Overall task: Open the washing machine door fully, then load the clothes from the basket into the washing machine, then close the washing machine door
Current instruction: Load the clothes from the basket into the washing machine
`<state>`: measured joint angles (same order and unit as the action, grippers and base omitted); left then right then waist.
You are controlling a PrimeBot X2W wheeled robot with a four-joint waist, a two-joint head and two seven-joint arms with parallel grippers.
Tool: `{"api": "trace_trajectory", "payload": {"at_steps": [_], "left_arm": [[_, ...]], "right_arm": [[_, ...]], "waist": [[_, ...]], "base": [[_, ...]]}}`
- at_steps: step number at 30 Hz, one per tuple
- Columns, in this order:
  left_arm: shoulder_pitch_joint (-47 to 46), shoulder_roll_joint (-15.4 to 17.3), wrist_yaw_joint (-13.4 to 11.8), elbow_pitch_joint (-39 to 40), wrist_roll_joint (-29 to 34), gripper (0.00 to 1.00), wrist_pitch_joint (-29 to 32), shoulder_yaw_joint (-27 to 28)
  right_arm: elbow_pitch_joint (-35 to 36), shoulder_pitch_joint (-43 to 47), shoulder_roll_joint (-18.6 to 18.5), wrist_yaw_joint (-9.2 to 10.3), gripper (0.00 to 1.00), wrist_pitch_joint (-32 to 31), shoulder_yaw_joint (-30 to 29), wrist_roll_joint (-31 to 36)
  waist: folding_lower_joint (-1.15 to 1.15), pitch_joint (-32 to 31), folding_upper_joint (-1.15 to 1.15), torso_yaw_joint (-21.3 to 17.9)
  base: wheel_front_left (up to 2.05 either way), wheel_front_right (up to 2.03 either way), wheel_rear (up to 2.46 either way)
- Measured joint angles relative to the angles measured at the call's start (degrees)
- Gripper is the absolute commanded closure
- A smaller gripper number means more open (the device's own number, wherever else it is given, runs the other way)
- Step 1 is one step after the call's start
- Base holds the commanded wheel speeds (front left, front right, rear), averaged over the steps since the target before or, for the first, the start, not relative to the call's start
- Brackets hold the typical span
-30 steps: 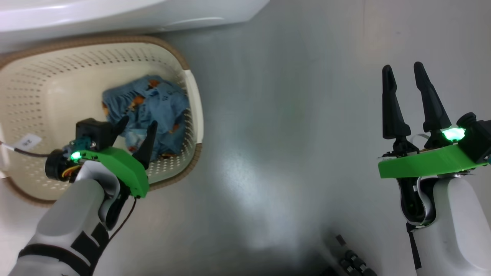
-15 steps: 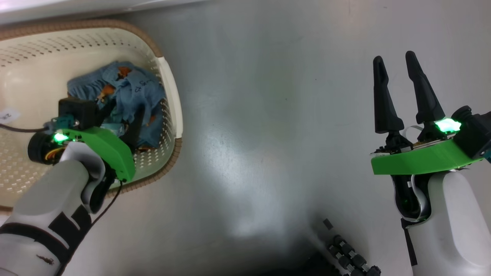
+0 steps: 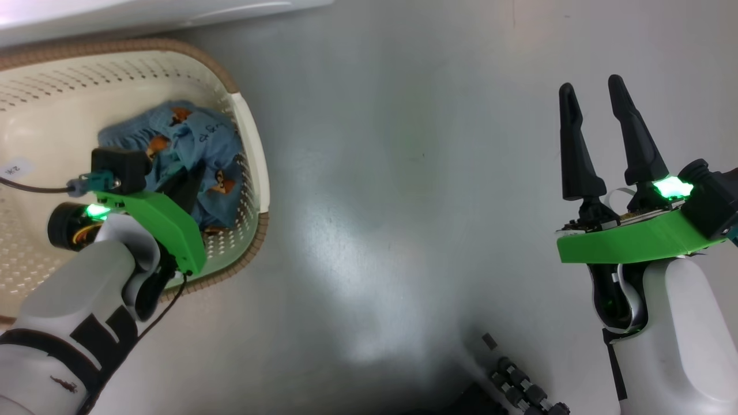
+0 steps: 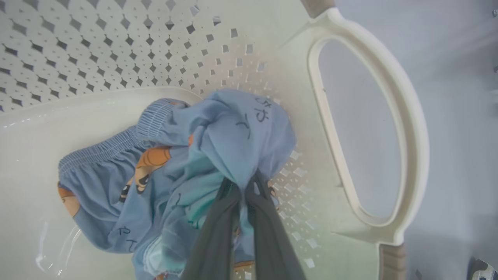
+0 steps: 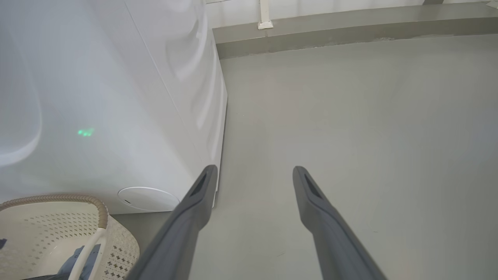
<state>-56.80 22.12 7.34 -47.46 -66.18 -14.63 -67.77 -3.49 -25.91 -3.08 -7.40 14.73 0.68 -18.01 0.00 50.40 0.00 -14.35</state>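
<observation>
Left gripper (image 4: 244, 184): we see its fingers pinched together on a fold of the clothes (image 4: 218, 144), down inside the basket (image 4: 412, 128).
Clothes: a crumpled blue heap with orange figures, lying at the basket's end by the handle; the pinched fold rises into a peak.
Basket: on the floor (image 3: 403, 202), just in front of the washing machine (image 5: 116, 97).
Right gripper (image 3: 592, 83): we see it spread wide and empty, above the grey floor, well apart from the basket.
</observation>
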Motion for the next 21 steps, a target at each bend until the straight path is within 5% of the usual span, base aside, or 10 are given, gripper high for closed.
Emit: {"api": "trace_trajectory", "payload": {"at_steps": [7, 21], "left_arm": [[0.69, -1.15, -0.01, -1.04, 0.92, 1.00, 0.00, 6.12], [18.42, -3.50, 0.00, 2.81, 18.66, 1.00, 0.00, 29.59]], "right_arm": [[-0.56, 0.19, 0.02, 0.00, 0.00, 0.00, -1.00, 1.20], [-4.76, 6.69, 0.05, 0.00, 0.00, 0.00, -1.47, 4.42]], "waist": [[0.00, -3.01, 0.00, 1.24], [0.00, -15.35, 0.00, 4.91]], "base": [[0.00, 0.00, 0.00], [0.00, 0.00, 0.00]]}}
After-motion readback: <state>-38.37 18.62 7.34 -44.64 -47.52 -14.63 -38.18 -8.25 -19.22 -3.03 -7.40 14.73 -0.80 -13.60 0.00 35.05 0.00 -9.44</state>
